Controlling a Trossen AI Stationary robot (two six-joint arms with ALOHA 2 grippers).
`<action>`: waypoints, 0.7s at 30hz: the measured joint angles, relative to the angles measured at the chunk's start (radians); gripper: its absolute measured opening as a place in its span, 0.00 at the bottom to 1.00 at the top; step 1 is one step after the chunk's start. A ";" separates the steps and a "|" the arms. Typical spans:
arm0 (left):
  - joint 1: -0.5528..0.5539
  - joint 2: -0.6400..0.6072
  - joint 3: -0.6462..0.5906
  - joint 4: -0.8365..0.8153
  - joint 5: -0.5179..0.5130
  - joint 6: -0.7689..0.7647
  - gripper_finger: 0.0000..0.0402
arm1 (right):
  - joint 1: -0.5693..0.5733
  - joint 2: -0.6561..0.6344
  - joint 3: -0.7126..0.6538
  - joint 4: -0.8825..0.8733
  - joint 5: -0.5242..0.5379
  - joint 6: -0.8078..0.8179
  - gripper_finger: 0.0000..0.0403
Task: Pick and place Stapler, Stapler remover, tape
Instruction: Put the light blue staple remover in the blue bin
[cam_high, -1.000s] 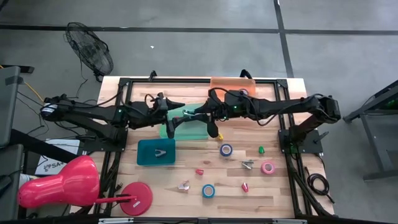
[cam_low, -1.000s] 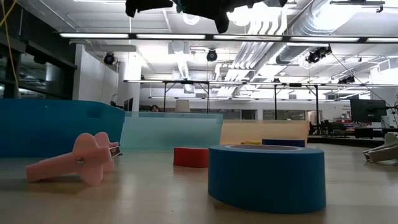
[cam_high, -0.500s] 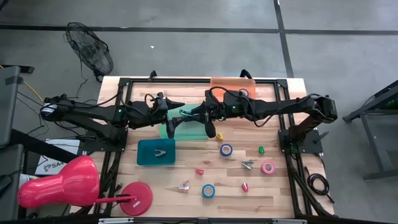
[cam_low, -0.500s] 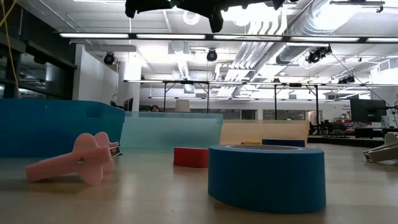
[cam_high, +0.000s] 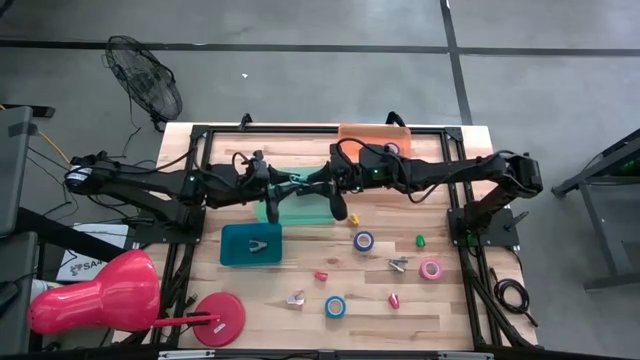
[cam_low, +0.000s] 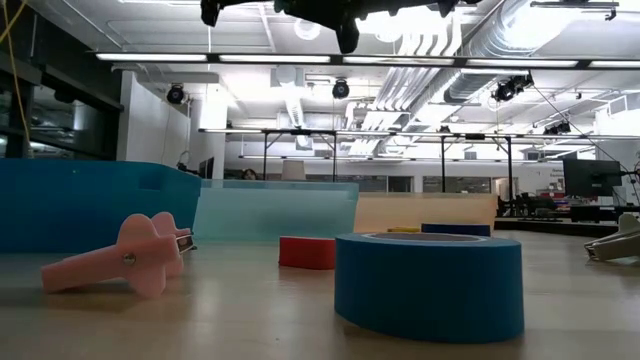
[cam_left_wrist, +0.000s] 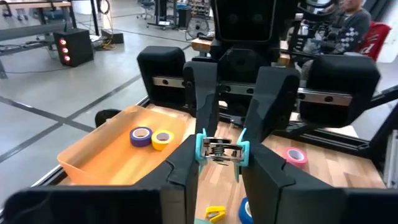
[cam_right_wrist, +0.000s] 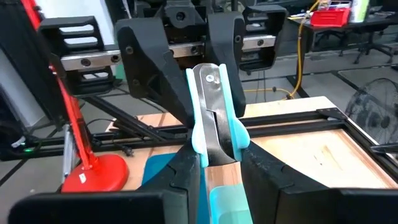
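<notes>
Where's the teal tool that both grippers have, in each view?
High: teal tool mid-table, toward the back, above the pale tray.
Low: not discernible; only dark arm parts at the top edge.
Left wrist: centre, end-on.
Right wrist: centre, upright.
Landmark: pale tray, also in low and right wrist.

Partial letters "SA" on white sheet (cam_high: 85, 262) beside table, nothing else legible

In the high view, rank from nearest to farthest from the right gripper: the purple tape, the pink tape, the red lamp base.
1. purple tape, just in front of the right gripper
2. pink tape, toward the right edge
3. red lamp base, front left corner
</notes>
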 joint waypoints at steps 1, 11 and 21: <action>0.000 0.000 0.000 0.000 0.004 0.000 0.22 | 0.000 0.000 0.000 0.000 -0.001 0.000 0.20; 0.001 0.001 0.000 -0.004 0.009 0.011 0.22 | 0.000 0.000 0.000 -0.012 -0.009 0.005 0.24; 0.001 0.003 0.000 -0.069 -0.057 0.008 0.22 | 0.000 -0.004 0.000 -0.089 -0.033 0.081 0.40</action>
